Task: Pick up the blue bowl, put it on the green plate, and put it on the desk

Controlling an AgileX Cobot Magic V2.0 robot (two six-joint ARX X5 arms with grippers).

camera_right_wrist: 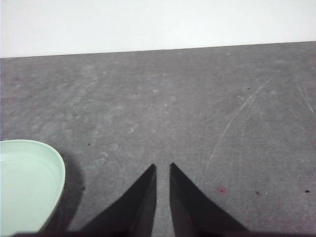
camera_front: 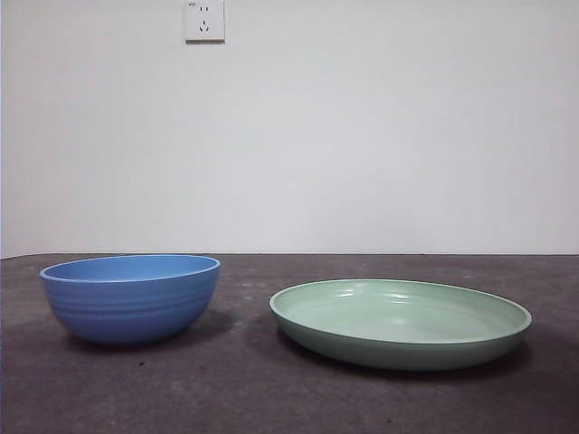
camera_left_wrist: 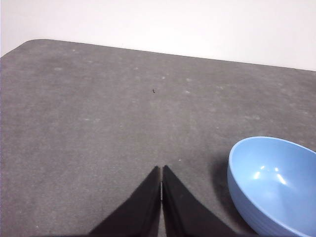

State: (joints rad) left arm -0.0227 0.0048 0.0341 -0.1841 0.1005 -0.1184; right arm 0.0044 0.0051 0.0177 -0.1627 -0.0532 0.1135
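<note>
A: Where does the blue bowl sit?

B: Upright on the desk, on the left in the front view. Its outer wall shows faint ridges, and nothing is in it. The green plate lies flat on the desk on the right, near the bowl, with a clear strip of desk between them; they do not touch.

A: And the arms?

B: Neither shows in the front view. The left gripper hangs above bare desk with its jaws pressed together, tips meeting, holding nothing. The bowl appears at the edge of its wrist view, just beside the jaws and apart from them.

A: The right one?

B: The right gripper is also over bare desk, its jaws nearly closed with only a narrow slit between the tips, gripping nothing. The plate's rim shows at the edge of that wrist view, apart from the jaws.

A: Anything else?

B: A white wall socket high on the wall behind the bowl.
</note>
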